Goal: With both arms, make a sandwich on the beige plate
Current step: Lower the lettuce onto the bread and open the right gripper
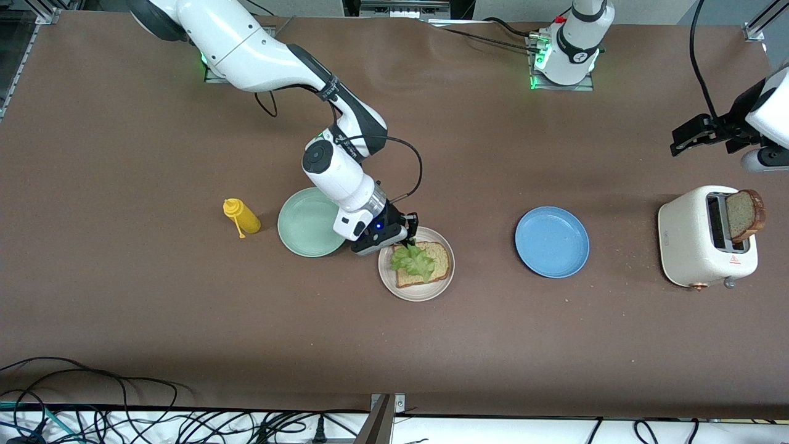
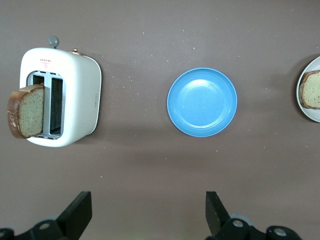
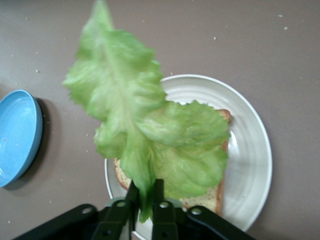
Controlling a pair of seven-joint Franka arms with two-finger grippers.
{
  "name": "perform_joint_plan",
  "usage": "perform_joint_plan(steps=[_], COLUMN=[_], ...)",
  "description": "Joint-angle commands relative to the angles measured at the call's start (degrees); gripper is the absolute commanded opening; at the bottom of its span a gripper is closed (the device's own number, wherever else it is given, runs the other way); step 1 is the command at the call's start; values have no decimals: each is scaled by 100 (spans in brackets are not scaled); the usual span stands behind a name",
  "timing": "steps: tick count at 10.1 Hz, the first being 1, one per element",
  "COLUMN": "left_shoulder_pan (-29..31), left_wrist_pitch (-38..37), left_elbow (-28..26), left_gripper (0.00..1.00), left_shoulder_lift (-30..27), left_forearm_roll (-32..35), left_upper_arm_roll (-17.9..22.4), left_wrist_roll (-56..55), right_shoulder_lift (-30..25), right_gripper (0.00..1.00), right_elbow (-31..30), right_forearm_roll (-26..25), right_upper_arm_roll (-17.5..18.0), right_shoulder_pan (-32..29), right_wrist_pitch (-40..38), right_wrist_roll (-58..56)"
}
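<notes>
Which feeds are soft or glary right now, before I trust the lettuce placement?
Right wrist view: lettuce leaf close to the lens and soft, glare streaks on the beige plate. Left wrist view: sharp, sheen on the blue plate. Front view: even light, soft shadows beside the toaster.

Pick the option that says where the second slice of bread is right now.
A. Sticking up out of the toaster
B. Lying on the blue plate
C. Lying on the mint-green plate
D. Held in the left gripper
A: the second slice of bread stands up from a slot of the white toaster at the left arm's end of the table, while the blue plate and the left gripper hold nothing.
</notes>
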Motion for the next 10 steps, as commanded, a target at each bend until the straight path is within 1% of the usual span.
perform_joint_plan(steps=[1,3,4,5,6,7,8,10], left_shoulder_pan=[0,-1,-1,-1,-1,-1,-1,-1], left_wrist_pitch=[-155,-146,-155,-155,-155,-155,-146,-155], left_elbow=[222,222,222,222,222,222,222,222], left_gripper=[100,100,100,100,100,100,100,100], left_shoulder_lift=[106,106,106,106,106,106,106,106], left_forearm_roll=[-112,-112,-112,-112,-112,-112,-103,-103], left_upper_arm_roll=[1,1,1,1,1,1,1,1], left_wrist_roll=[-21,-21,-21,-21,-21,-21,-21,-21], right_shoulder_lift=[-3,-38,-134,-327,-677,-1115,-1537,-2390], right_gripper=[100,100,100,100,100,100,100,100], right_elbow=[0,-53,-175,-351,-587,-651,-590,-572], right_forearm_roll=[-202,-220,-220,-220,-220,-220,-229,-220], right_upper_arm_roll=[-217,-228,-237,-254,-350,-438,-604,-1087], right_shoulder_pan=[353,346,337,293,223,171,153,144], right_wrist_pitch=[258,268,242,163,-168,-1111,-2278,-4065], right_wrist_roll=[-23,-23,-23,-66,-93,-102,-110,-128])
